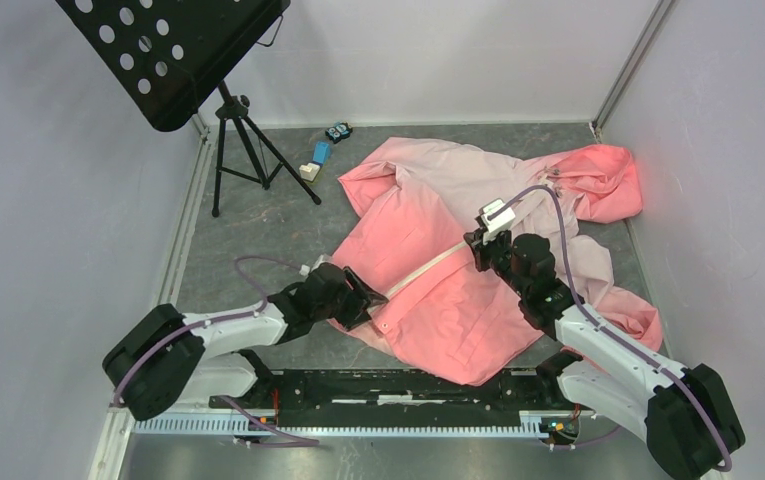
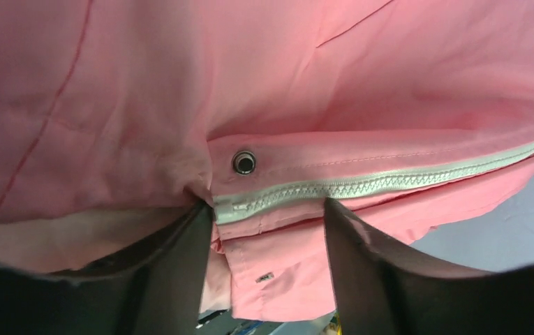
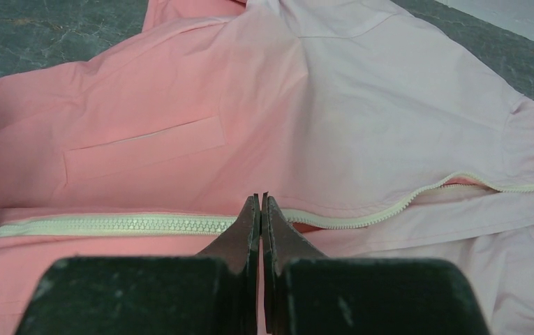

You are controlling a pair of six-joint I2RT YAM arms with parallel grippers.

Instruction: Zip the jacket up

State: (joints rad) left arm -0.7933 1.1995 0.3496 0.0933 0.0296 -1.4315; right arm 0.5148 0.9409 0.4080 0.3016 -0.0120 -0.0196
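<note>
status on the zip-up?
Left gripper closing on hem end of the zipper. Right gripper pinched shut at the zip line. Jacket partly zipped, open above. Nothing in the way.

A lab test cell: plain white partition walls [image 1: 438, 50] enclose a grey mottled stone-look tabletop [image 1: 258, 230]; on it, near the back-left corner, stands a black perforated music stand on a tripod [image 1: 173, 55].

Matt cloth jacket [image 1: 438, 290], shiny metal snap [image 2: 243, 162]
</note>
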